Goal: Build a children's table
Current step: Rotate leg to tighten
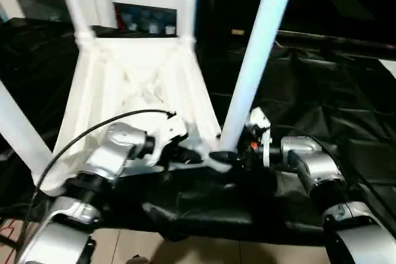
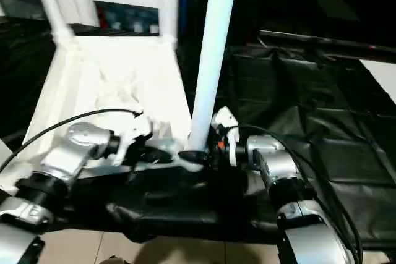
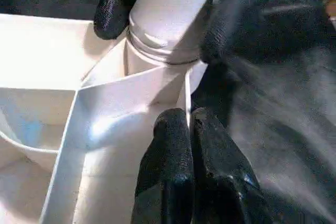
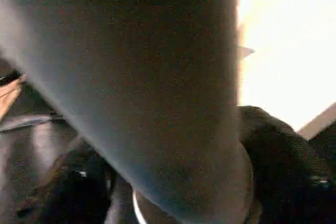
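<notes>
The white children's table top (image 1: 136, 78) lies upside down on a black sheet, ribbed underside up. Three legs stand in its corner sockets: the back left leg (image 1: 74, 1), the back right leg (image 1: 189, 1) and the near left leg (image 1: 18, 128). A fourth leg (image 1: 257, 47) rises from the near right socket. My right gripper (image 1: 238, 153) is at this leg's base, with a black finger (image 3: 115, 3) pressed on each side of it. My left gripper (image 3: 188, 129) is shut on the thin rim wall (image 3: 185, 93) of the top, just beside that socket.
A black sheet (image 1: 322, 91) covers the work surface and spreads far to the right. A white cabinet with glass doors (image 1: 142, 10) stands behind the table top. Pale floor tiles (image 1: 204, 251) show at the near edge. A black cable (image 1: 93, 131) arcs over my left forearm.
</notes>
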Available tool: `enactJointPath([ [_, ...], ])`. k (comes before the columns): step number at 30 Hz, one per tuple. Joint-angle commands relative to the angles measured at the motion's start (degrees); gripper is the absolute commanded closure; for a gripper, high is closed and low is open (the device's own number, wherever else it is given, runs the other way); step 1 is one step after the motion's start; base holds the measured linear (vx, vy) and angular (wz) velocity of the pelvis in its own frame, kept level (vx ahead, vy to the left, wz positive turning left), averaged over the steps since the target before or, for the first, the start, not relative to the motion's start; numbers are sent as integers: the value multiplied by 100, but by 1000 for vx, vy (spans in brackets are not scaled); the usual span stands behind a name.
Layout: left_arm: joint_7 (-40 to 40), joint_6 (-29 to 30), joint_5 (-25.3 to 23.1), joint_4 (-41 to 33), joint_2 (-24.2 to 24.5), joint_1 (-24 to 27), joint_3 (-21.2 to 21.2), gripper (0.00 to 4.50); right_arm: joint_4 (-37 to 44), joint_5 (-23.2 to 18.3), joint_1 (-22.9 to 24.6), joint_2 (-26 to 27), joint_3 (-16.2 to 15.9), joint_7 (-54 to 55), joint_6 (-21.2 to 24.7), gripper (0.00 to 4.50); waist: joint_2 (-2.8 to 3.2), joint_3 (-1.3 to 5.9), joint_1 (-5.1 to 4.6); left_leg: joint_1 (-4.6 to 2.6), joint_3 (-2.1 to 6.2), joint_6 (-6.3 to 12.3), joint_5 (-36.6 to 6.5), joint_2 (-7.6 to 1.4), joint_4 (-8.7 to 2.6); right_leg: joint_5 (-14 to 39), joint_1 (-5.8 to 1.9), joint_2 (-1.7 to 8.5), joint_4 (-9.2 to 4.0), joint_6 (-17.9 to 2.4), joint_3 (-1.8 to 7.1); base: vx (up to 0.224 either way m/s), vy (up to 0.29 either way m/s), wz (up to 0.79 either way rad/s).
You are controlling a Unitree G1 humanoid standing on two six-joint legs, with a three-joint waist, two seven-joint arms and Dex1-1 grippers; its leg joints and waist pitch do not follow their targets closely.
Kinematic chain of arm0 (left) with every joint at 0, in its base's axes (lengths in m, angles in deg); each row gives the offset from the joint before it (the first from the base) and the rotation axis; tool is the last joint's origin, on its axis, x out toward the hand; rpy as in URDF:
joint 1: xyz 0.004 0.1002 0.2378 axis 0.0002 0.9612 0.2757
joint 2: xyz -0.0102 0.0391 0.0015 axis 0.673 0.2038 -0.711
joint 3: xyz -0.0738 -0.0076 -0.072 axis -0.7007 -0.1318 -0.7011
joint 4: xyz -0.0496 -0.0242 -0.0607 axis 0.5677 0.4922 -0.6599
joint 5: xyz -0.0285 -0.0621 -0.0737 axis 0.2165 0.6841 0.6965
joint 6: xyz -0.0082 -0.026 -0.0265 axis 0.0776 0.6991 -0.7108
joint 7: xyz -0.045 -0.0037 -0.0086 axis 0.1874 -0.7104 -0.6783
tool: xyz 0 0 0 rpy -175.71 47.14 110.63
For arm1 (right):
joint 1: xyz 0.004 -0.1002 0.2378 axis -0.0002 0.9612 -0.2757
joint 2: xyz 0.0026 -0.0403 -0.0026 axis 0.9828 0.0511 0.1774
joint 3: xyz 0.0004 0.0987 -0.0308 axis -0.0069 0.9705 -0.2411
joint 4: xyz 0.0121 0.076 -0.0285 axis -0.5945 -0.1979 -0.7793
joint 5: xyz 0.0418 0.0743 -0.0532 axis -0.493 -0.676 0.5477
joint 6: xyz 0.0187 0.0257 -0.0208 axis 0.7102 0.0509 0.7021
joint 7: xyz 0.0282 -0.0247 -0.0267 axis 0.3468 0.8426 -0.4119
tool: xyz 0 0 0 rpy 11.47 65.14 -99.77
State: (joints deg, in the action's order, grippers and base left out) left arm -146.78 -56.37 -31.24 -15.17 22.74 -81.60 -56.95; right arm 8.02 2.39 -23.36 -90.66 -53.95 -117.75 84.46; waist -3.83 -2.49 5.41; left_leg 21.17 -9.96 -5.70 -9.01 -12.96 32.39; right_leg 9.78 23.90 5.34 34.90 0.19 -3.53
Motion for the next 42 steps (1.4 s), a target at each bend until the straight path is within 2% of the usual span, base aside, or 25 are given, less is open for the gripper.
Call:
enactJointPath([
  [1, -120, -76, 261, -250, -119, -22, 64, 450, 106, -1, 86, -4, -175, -238, 162, 140, 32, 326, -6, -70, -82, 106, -1605, -53, -367, 1319, -278, 191, -396, -1267, 179, 0, 0, 0],
  [5, -132, -98, 256, -271, -87, 5, 74, 450, 161, -20, 106, -24, -205, -295, 233, 167, 29, 326, -4, -67, -78, 67, -1640, -44, -367, 1449, -275, 207, -407, -1214, 185, 0, 0, 0],
  [10, -143, -90, 252, -286, -83, 28, 59, 450, 250, -38, 148, -25, -223, -312, 323, 176, 18, 328, 0, -66, -75, 70, -1573, -41, -365, 1481, -277, 208, -412, -1154, 188, 0, 0, 0],
  [15, 214, -125, 157, -191, -165, -17, 0, 450, 329, -34, 216, 46, -217, -169, 373, 178, 13, 333, 12, -70, -77, 74, -1538, -41, -359, 1428, -274, 211, -408, -1159, 188, 0, 0, 0],
  [17, 1028, -89, -3, 68, -419, -185, -124, 450, 109, 50, 164, 312, -22, 664, 233, 178, 11, 316, -6, -80, -77, 19, -1599, -36, -367, 1525, -243, 213, -424, -1128, 199, 0, 0, 0],
  [19, 1419, -33, -68, 166, -584, -270, -176, 450, -140, 154, 55, 500, 114, 1388, 186, 180, -5, 309, -31, -69, -56, -61, -1704, -16, -383, 1898, -258, 228, -459, -1003, 190, 0, 0, 0],
  [20, 1547, 0, -91, 188, -663, -299, -179, 450, -283, 224, -4, 587, 159, 1750, 136, 182, 0, 307, -62, -70, -44, -106, -1798, -10, -382, 2133, -252, 235, -480, -925, 185, 0, 0, 0],
  [21, 1698, 44, -129, 208, -740, -329, -177, 450, -417, 277, -60, 674, 202, 2082, 118, 184, 1, 314, -96, -37, -32, -120, -1792, 2, -385, 2239, -274, 236, -486, -845, 183, 0, 0, 0],
  [22, 1906, 107, -169, 242, -871, -372, -175, 450, -566, 339, -122, 798, 230, 2460, 122, 184, -2, 314, -112, -37, -33, -126, -1786, 1, -384, 2264, -265, 236, -494, -824, 183, 0, 0, 0],
  [23, 1962, 125, -180, 251, -906, -383, -175, 450, -603, 353, -137, 831, 235, 2553, 127, 188, -5, 315, -168, -52, -29, -119, -1850, 13, -375, 2391, -252, 231, -520, -795, 177, 0, 0, 0],
  [25, 2297, 205, -251, 316, -1084, -450, -178, 450, -774, 444, -224, 997, 242, 3039, 212, 188, 17, 315, -194, -49, -32, -72, -1811, 3, -371, 2246, -244, 225, -515, -831, 188, 0, 0, 0],
  [27, 2467, 237, -287, 358, -1179, -486, -175, 450, -856, 492, -269, 1093, 240, 3283, 243, 188, 8, 317, -225, -35, -30, -51, -1797, 11, -374, 2199, -253, 209, -509, -850, 176, 0, 0, 0],
  [28, 2887, 293, -376, 444, -1445, -556, -170, 450, -1070, 584, -390, 1361, 312, 3895, 96, 188, 18, 317, -234, -34, -34, -73, -1777, 14, -373, 2189, -242, 208, -506, -855, 181, 0, 0, 0],
  [29, 2887, 293, -376, 444, -1445, -556, -170, 450, -1070, 584, -390, 1361, 312, 3895, 96, 188, 18, 317, -249, -53, -35, -103, -1806, 13, -369, 2186, -230, 204, -516, -854, 178, 0, 0, 0],
  [30, 2887, 293, -376, 444, -1445, -556, -170, 450, -1070, 584, -390, 1361, 312, 3895, 96, 155, 17, 322, -243, -60, -37, -87, -1813, 16, -364, 2180, -234, 206, -518, -859, 177, 0, 0, 0],
  [31, 2971, 302, -393, 454, -1512, -568, -158, 450, -1114, 598, -413, 1429, 324, 3974, 3, 155, 12, 332, -243, -38, -41, -28, -1765, 16, -359, 2031, -255, 205, -505, -884, 182, 0, 0, 0],
  [32, 3022, 318, -401, 429, -1568, -566, -145, 450, -1172, 580, -447, 1488, 348, 4013, -45, 121, 18, 333, -245, -36, -48, 17, -1734, 12, -356, 1896, -251, 196, -496, -923, 181, 0, 0, 0],
  [37, 2771, 165, -372, 312, -1483, -481, -94, 450, -1149, 603, -466, 1432, 268, 3758, -251, 102, 18, 333, -246, -25, -45, 71, -1732, 13, -361, 1804, -266, 195, -487, -962, 177, 0, 0, 0],
  [39, 2604, 73, -343, 272, -1410, -441, -71, 450, -1104, 596, -450, 1374, 241, 3591, -340, 71, 25, 327, -255, -33, -46, 70, -1777, 9, -365, 1796, -257, 194, -491, -987, 179, 0, 0, 0],
  [42, 2169, -45, -242, 126, -1206, -325, -32, 450, -898, 527, -355, 1185, 190, 3081, -451, 71, 28, 327, -272, -13, -40, 123, -1807, 1, -369, 1737, -279, 198, -487, -1010, 179, 0, 0, 0],
])
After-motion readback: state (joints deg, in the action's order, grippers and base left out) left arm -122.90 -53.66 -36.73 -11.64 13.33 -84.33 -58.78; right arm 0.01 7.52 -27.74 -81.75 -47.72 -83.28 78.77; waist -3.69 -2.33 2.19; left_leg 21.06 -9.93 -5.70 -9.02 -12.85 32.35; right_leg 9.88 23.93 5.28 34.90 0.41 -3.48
